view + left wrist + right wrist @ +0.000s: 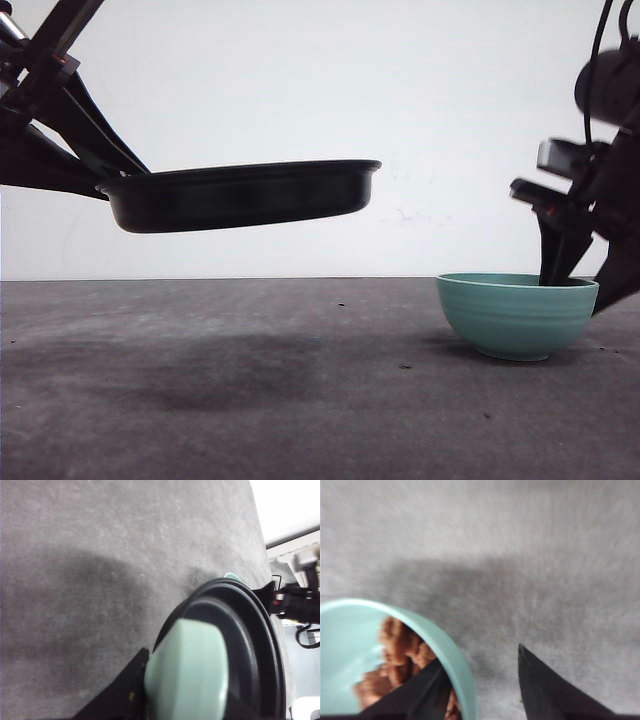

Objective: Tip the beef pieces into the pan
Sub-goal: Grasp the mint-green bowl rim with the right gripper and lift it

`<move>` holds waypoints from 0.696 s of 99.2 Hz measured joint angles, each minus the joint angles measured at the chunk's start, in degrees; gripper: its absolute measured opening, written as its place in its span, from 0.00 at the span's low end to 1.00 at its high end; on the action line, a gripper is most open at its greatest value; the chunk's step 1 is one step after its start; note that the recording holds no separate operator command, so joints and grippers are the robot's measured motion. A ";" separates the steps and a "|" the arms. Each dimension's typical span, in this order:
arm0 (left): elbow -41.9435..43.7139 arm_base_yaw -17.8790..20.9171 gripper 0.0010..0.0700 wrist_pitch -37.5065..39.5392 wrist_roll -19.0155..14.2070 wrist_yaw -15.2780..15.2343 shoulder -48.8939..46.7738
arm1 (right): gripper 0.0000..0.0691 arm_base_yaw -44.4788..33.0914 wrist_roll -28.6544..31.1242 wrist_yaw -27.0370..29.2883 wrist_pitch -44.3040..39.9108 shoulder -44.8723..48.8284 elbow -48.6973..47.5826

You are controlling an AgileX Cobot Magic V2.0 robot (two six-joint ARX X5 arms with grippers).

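The pan (pixel 240 195) is a shallow round vessel of matte black with a rolled rim, hanging level in the air well above the grey, felt-like worktop (pixel 250 400) and casting a soft shadow on it. In the left wrist view its stubby mint-green handle (pixel 187 672) looks smooth and rounded, and the left end effector (pixel 150 700) is clamped on it, black fingers (pixel 120 690) against its side.

Well apart, to the right, a teal bowl (pixel 517 315) with faint horizontal ribs stands on the worktop. Inside it lie the beef pieces (pixel 402 652): small, lumpy, reddish-brown chunks piled against the pale glossy inner wall. The right end effector (pixel 480 680) stands spread at the bowl's rim, one dark pointed finger (pixel 420 692) inside the bowl over the beef, the other outside above the worktop; it pinches nothing.
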 joint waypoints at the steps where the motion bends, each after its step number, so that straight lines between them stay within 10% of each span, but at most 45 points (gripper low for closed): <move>1: 0.00 0.00 0.06 0.00 0.00 0.00 0.00 | 0.33 0.00 0.04 0.00 0.02 0.13 0.00; 20: 0.00 0.00 0.06 -1.40 0.00 0.02 0.00 | 0.04 0.00 0.09 -1.81 1.81 0.37 0.00; 69: 2.12 -2.56 0.06 -8.11 2.10 -3.02 0.09 | 0.02 4.87 0.20 -4.92 8.04 -12.26 -0.02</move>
